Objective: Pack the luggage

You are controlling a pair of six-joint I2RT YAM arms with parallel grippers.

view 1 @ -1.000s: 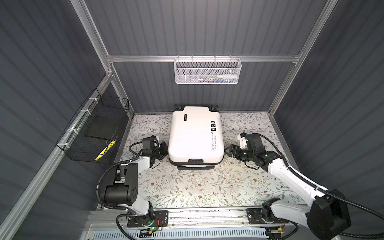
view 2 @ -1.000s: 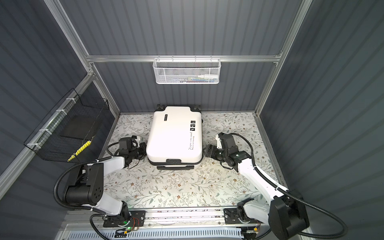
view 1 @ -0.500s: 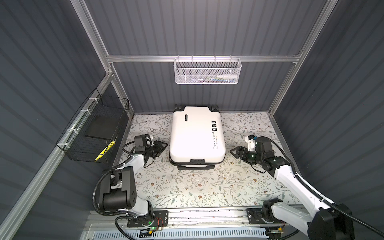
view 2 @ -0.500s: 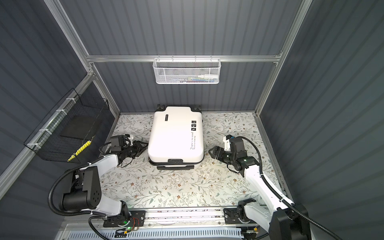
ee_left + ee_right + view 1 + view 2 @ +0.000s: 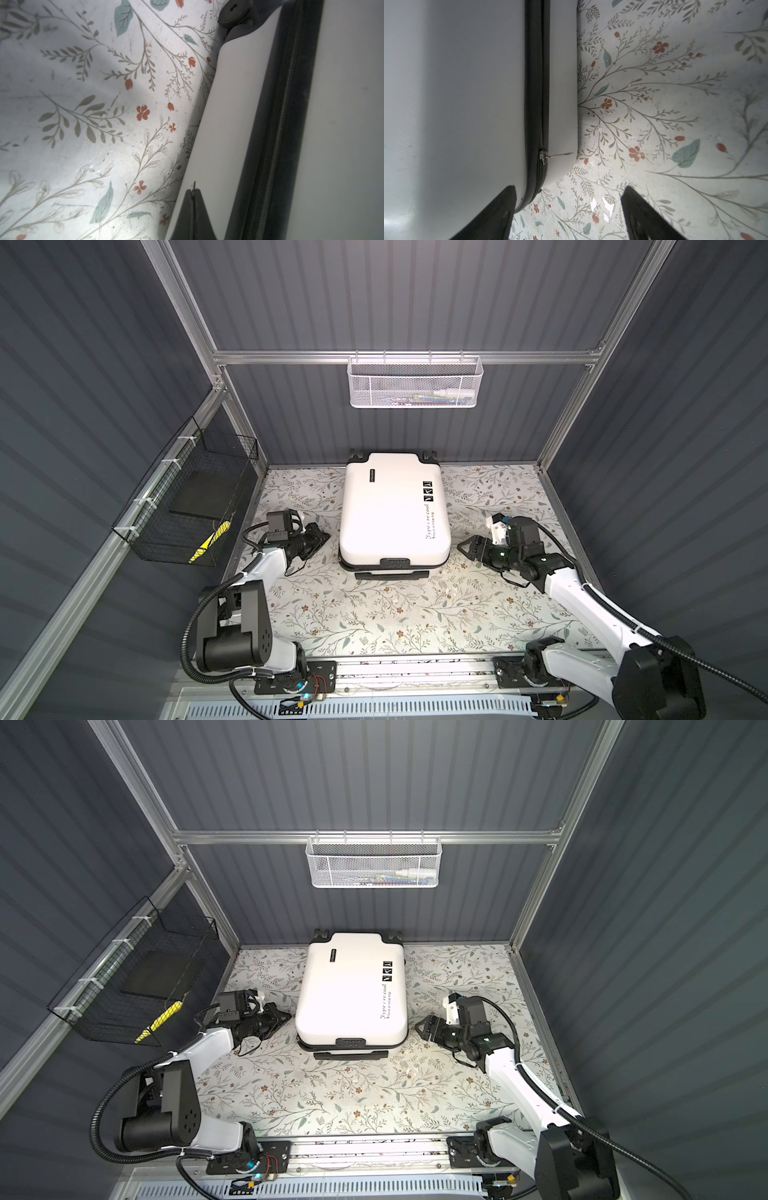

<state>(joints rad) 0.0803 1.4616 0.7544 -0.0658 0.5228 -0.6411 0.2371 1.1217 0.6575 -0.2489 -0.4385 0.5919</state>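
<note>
From my remote station I saw the luggage (image 5: 392,510) lying flat and closed on the flowered tabletop (image 5: 374,614). It sat at the middle rear, with its wheels toward the back wall and its black handle toward the arm bases. The left gripper (image 5: 326,536) was pinched fully together with nothing between its tips, low over the table and just beside the case's left flank. The left wrist view showed the closed tips near the lower shell, though I could not tell whether they touched it. The right gripper (image 5: 460,546) stood spread wide and empty, just off the case's right front corner. In the right wrist view one finger (image 5: 506,199) overlapped the shell, and the silver zipper pull (image 5: 545,156) lay on the black zip band. A white mesh basket (image 5: 414,386) hung on the back wall and a black wire basket (image 5: 187,506) on the left wall.
</note>
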